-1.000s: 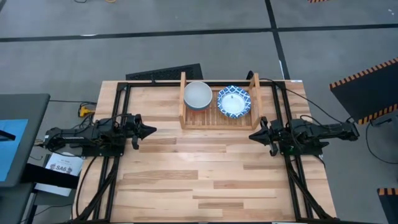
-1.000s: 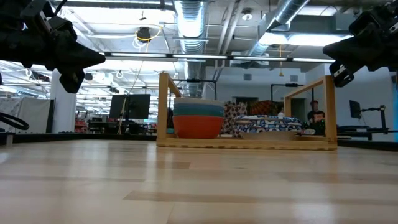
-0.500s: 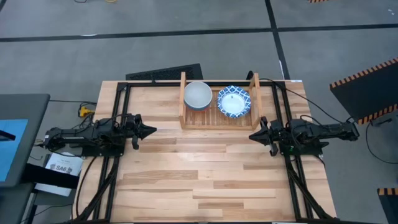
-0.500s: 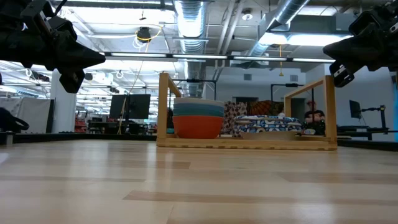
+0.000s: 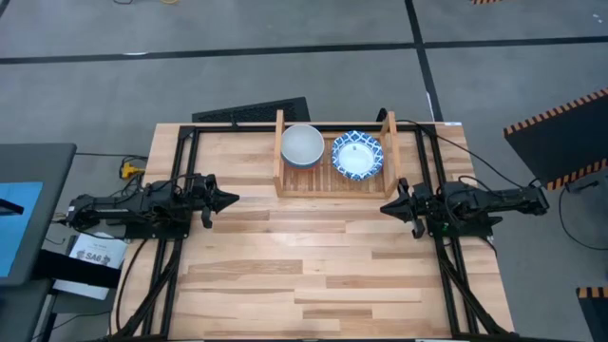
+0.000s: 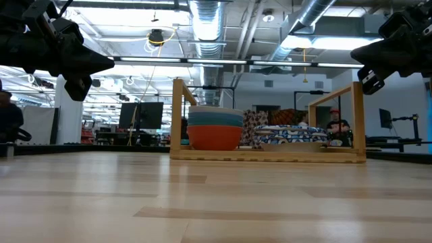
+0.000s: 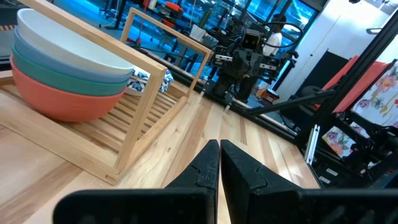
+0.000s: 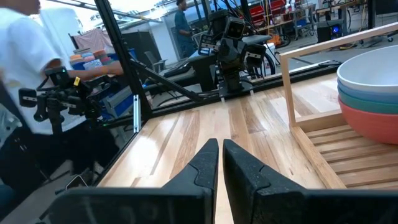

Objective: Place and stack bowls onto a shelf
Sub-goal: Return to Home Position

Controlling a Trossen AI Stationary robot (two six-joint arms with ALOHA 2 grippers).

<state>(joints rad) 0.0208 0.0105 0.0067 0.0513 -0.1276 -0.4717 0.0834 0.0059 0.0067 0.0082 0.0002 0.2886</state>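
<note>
Up in the top centre of the high view sits the shelf (image 5: 328, 185), at the far edge of the table (image 5: 313, 275), and it is loaded. On its left half, seen from above, the off-white bowl (image 5: 302, 144) caps the plain stack. The low view shows that pile in layers: the blue bowl (image 6: 215, 117) under it, the green bowl (image 6: 215, 123) next and the red bowl (image 6: 214, 138) at the bottom, resting on the slats. On the right half the blue patterned bowl (image 5: 356, 155) shows on top, just beside the off-white one. From table height the patterned stack (image 6: 287, 137) sits lower than the plain pile, and how many bowls it holds cannot be counted.

Both arms are off the shelf. The left gripper (image 5: 228, 199) hangs at the centre-left of the high view with its tip pointing inward. Its wrist view shows the two fingers pressed together with nothing between them. The right gripper (image 5: 388, 207) mirrors it at centre-right, near the shelf's front right corner but not touching it. Its fingers are also closed on nothing, and both sit raised above the planks in the low view's upper corners. A person in a white shirt (image 8: 28, 56) stands beyond the table in the right wrist view.
</note>
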